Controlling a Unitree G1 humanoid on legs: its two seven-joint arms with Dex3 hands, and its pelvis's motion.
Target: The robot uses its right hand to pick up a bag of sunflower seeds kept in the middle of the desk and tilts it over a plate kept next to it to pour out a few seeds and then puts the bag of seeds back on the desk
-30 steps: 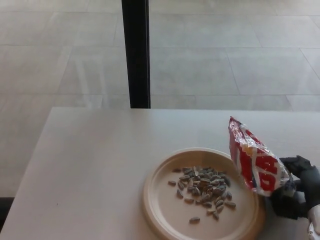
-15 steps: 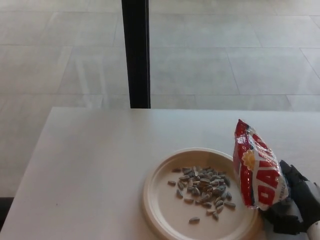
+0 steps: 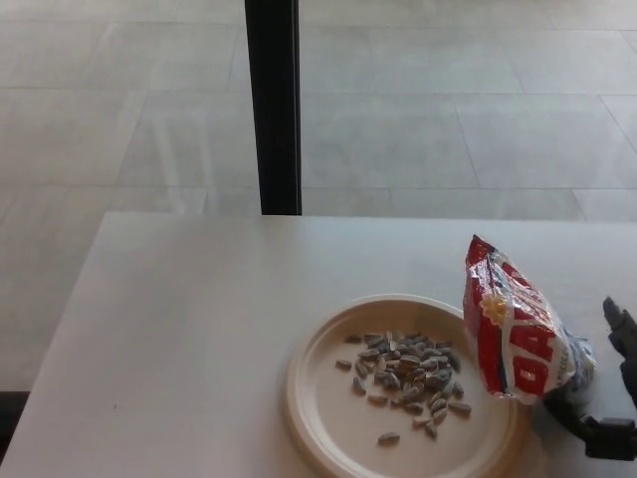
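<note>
Head view. The bag of sunflower seeds stands near upright on the counter at lower right, leaning slightly, its base just beside the plate's right rim; a pile of seeds lies on the plate. The right robot hand, at the lower right edge, lies to the right of the bag, fingers spread, the lower one still at its underside, holding nothing. Pouring and set-down appear complete; the likely remaining move is withdrawal rightward. The left robot hand is not in view.

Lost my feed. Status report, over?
Right hand open, lower finger still at seed bag. Bag upright on desk beside plate; seeds poured. Left hand unseen. Nothing obstructing.
</note>
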